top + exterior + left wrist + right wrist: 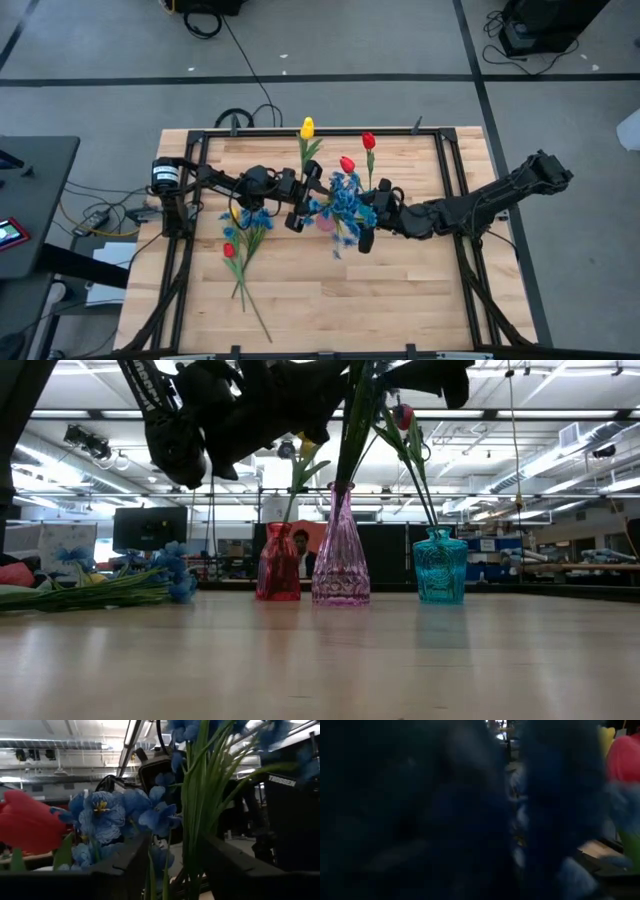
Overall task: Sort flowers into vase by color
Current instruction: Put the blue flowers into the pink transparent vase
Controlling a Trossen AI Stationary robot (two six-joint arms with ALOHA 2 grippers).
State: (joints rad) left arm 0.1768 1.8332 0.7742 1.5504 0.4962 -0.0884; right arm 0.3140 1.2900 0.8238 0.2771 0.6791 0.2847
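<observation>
Three vases stand in a row: a red vase point(278, 565) with a yellow tulip point(307, 128), a pink vase point(341, 560) with the blue bunch point(340, 205), and a teal vase point(440, 568) with two red tulips point(368, 140). My left gripper point(170, 855) is open at the blue bunch's left, its fingers standing on either side of the green stems point(194, 810). My right gripper point(368, 225) is open close to the blossoms' right side. More flowers point(240, 240) lie flat on the table at the left.
A black frame point(445, 180) rims the wooden table. The loose flowers point(100, 588) lie under the left arm. Bare wood stretches from the vases to the near edge point(380, 310).
</observation>
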